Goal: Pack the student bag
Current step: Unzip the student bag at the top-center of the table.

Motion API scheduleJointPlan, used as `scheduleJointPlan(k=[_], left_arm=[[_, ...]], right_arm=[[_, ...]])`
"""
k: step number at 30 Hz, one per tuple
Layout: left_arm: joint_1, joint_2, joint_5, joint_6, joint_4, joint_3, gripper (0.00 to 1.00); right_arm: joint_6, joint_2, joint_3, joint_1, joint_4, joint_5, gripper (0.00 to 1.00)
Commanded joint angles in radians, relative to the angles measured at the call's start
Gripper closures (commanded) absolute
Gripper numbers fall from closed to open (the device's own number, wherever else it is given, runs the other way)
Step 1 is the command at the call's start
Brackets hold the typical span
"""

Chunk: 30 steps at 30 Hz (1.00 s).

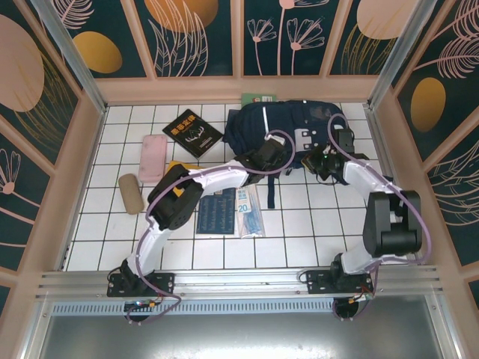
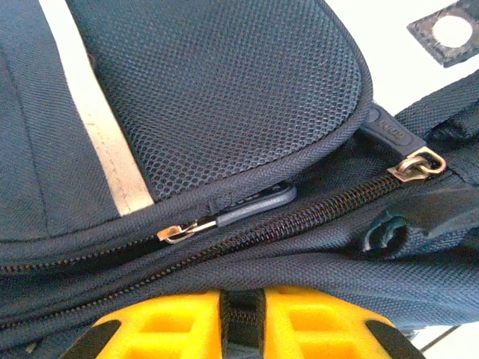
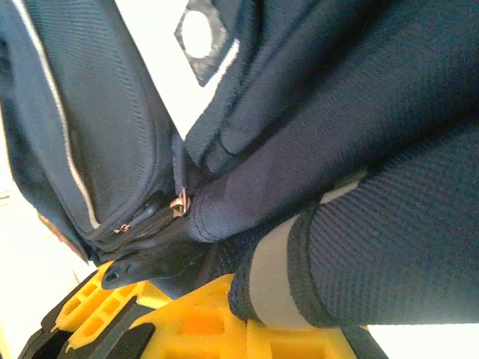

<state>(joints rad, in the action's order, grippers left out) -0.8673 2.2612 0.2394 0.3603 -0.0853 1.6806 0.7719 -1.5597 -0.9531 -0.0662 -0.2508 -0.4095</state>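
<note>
"20" on packet (image 1: 253,218) near student bag (image 1: 292,123)

Lab test cell: aluminium-framed floral panels (image 1: 191,34) enclose a white-tiled table (image 1: 299,224).

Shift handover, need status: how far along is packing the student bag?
Done: nothing visibly packed; the zip looks closed. In hand: the right gripper seemingly pinches the student bag; the left gripper is part open over the zips. Left: unzipping, then loading the black book, pink pouch, blue booklet and packet.
</note>
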Motion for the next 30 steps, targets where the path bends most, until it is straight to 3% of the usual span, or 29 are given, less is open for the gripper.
scheduleJointPlan(k=[1,4,7,8,10,16,21,26,30], left_arm=[[0.031,0.083,0.002,-0.005,-0.040,0.085,0.80],[0.033,0.121,-0.022,-0.001,-0.050,0.110,0.80],[0.034,0.145,-0.035,0.003,-0.057,0.122,0.81],[0.034,0.149,-0.039,0.003,-0.057,0.123,0.80],[0.034,0.149,-0.044,0.003,-0.057,0.120,0.81],[0.035,0.084,-0.065,0.005,-0.021,0.048,0.81],[0.034,0.051,-0.070,-0.013,0.024,0.019,0.79],[0.034,0.145,-0.065,-0.060,-0.105,0.203,0.84],[0.034,0.061,-0.125,-0.042,-0.028,0.091,0.82]], right_arm=[[-0.018,-0.057,-0.052,0.002,0.024,-0.031,1.00],[-0.036,-0.100,-0.056,0.008,0.037,-0.025,0.95],[-0.055,-0.121,-0.055,0.005,0.055,-0.025,0.76],[-0.060,-0.126,-0.055,0.003,0.057,-0.021,0.74],[-0.067,-0.143,-0.057,0.003,0.057,-0.011,0.76],[-0.085,-0.197,-0.087,0.003,0.044,0.069,0.95],[-0.094,-0.243,-0.123,0.005,0.041,0.136,0.97],[-0.093,-0.289,-0.151,0.002,0.033,0.133,0.98],[-0.094,-0.284,-0.140,0.001,0.038,0.133,0.98]])
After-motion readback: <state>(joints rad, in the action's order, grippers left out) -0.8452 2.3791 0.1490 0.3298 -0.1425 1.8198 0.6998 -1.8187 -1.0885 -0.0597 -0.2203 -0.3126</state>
